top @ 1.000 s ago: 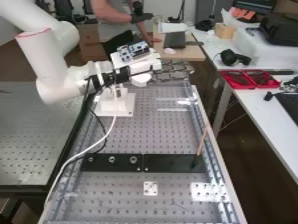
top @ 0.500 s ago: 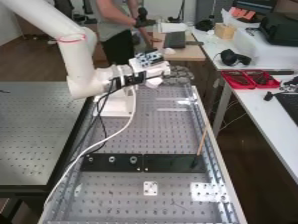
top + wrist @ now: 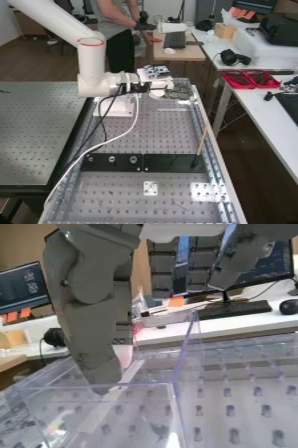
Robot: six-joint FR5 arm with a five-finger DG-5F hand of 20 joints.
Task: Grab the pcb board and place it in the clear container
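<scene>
Over the far end of the perforated bench, in the high view, the hand (image 3: 178, 92) is at the clear container (image 3: 174, 103), whose see-through walls show as faint bright edges. In the wrist view the hand (image 3: 100, 314) has its fingers extended, with nothing visible held between them. One long grey digit reaches down to the rim of the clear container (image 3: 166, 394); whether it touches cannot be told. I cannot make out a loose pcb board; a circuit board (image 3: 156, 71) sits on top of the arm's wrist.
Black plates (image 3: 174, 163) cross the bench, with a thin wooden-handled tool (image 3: 201, 145) at their right end. A white bracket (image 3: 150, 188) lies nearer. Cables (image 3: 106, 141) hang from the arm along the left side. Red trays (image 3: 249, 79) stand on the side table.
The hand has come lower and closer to the bench's far end, down to the clear container. The arm's lower joints have swung to the right.
</scene>
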